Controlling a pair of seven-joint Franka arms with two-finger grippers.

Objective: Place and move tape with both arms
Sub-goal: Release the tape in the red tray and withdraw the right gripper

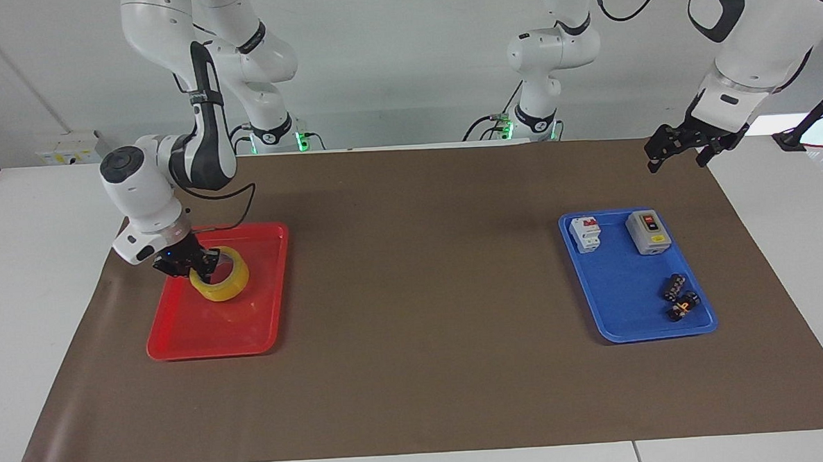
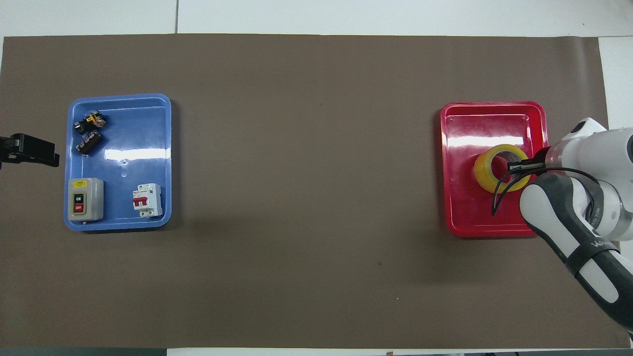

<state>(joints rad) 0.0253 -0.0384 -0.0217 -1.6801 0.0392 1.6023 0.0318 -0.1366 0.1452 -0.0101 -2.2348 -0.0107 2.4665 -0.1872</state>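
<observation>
Brown paper covers the table (image 1: pixel 426 397); in the facing view the right gripper (image 1: pixel 192 263) has its jaws pinching the tape (image 1: pixel 223 282) by the rim, the roll low in the red tray (image 1: pixel 211 337). Set it down and let go, I think. From overhead, the left gripper (image 2: pixel 30 151) waits beside the blue tray (image 2: pixel 118 163), jaws spread.

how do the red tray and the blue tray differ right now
The red tray holds only the tape; the blue tray holds several small electrical parts. The right gripper grips the tape over the red tray; the left gripper hangs away from the blue tray. Both are rounded rectangles on the brown mat.
</observation>
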